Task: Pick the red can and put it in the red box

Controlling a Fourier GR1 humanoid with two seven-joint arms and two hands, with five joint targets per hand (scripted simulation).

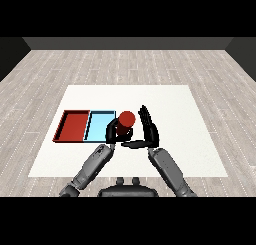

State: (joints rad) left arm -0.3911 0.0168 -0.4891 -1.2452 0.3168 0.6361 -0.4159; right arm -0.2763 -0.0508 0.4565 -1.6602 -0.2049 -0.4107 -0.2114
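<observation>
While the left hand point(113, 132) curls round the lower part of the red can point(126, 120), the can stands upright just off the right edge of the light blue tray point(100, 124), toward the middle of the white table point(190, 139). Whether its base rests on the table or is lifted clear, I cannot tell.

Right hand point(149, 128): fingers straight and together, palm turned toward the can, thumb reaching underneath toward the left hand. It sits just beside the can, seemingly as a steadying wall rather than a hold; contact not clear.

Red tray point(72, 125) lies at the left end of the pair, nearer the table's left edge, touching the blue tray along their shared side. Both trays look bare inside.

Judgement: the left hand has the can because the goal lies on its own side. The can must cross the whole blue tray to reach the red one, so it likely needs height enough to clear both rims. Placement not yet done.
</observation>
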